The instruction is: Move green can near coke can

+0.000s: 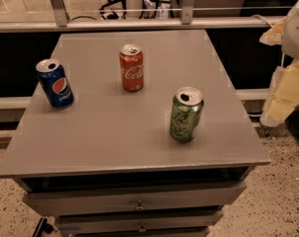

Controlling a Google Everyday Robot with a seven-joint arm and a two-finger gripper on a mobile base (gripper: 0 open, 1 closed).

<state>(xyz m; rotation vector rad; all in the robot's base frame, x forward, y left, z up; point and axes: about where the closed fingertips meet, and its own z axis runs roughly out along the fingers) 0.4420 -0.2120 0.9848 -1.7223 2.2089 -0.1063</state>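
Note:
The green can (pixel 186 114) stands upright on the right front part of the grey table top (pixel 114 137); it has pale swirly markings and an open silver top. The coke can (pixel 131 67), red-orange with white script, stands upright near the middle back of the table, well apart from the green can. My gripper (pixel 285 90) shows as a pale, yellowish shape at the right edge of the view, off the table's right side and away from both cans. It holds nothing that I can see.
A blue Pepsi can (pixel 55 83) stands at the table's left side. The table is a cabinet with drawers (pixel 136 201) at the front. A rail and glass partition (pixel 139 21) run behind it. Speckled floor lies on both sides.

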